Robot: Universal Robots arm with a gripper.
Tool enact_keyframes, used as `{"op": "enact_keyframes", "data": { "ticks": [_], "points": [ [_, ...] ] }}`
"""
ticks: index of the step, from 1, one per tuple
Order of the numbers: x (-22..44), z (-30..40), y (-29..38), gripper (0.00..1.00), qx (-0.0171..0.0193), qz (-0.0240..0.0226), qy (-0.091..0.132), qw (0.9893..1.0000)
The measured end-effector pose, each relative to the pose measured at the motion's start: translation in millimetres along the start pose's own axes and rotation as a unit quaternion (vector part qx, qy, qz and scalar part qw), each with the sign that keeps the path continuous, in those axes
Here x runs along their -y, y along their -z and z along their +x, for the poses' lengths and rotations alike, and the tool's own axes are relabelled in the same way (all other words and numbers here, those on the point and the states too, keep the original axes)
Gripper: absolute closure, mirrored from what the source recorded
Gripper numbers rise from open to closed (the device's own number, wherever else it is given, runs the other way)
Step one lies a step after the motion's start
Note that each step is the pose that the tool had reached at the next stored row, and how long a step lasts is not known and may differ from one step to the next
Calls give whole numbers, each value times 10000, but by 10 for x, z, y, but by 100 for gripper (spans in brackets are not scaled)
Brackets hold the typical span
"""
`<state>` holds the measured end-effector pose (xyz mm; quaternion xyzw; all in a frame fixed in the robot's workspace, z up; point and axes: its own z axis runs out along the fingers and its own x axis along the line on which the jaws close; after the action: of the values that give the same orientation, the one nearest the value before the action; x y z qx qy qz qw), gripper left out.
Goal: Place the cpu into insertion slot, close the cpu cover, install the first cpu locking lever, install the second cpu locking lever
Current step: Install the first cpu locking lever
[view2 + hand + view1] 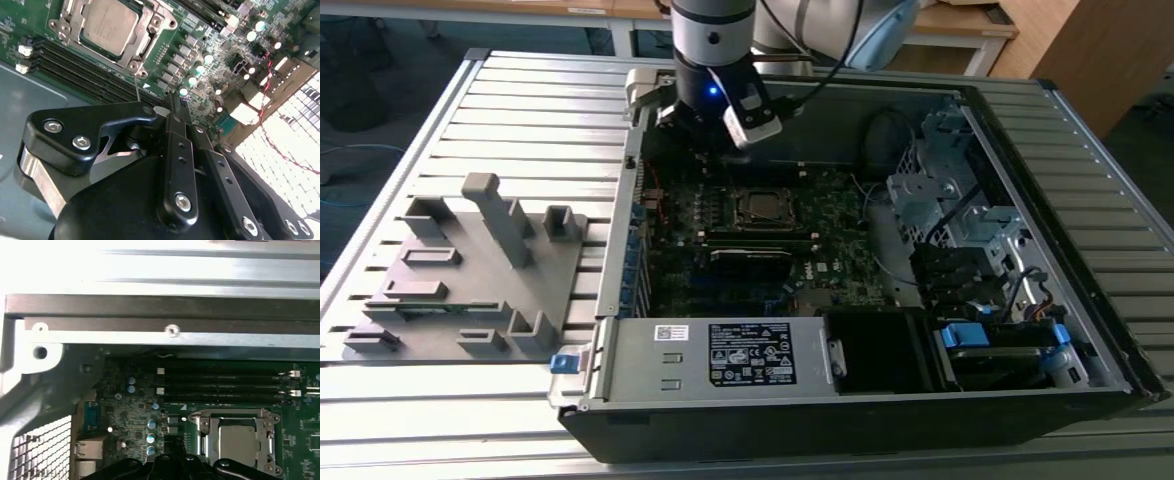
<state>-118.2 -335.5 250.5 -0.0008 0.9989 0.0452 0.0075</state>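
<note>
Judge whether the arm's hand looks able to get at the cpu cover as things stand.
Probably yes. The hand hovers over the motherboard close to the cpu cover, the case is open on top, and nothing bulky lies between them in the second wrist view.

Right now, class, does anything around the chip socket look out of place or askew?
A thin metal lever juts out from a corner of the socket frame towards the gripper, not lying along it; it looks unlatched. The chip sits flat.
</note>
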Motion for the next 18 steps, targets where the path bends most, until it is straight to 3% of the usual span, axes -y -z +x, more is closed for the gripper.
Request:
{"op": "enact_keyframes", "data": {
  "ticks": [5,7,10,11,18],
  "points": [
    [12,21,2,90,0,-284,-4,9996],
    [17,24,2,90,0,-430,-7,9991],
    [24,24,3,90,1,-691,-10,9976],
    [25,24,3,90,1,-737,-11,9973],
    [26,3,2,90,1,-751,-10,9972]
  ]
}}
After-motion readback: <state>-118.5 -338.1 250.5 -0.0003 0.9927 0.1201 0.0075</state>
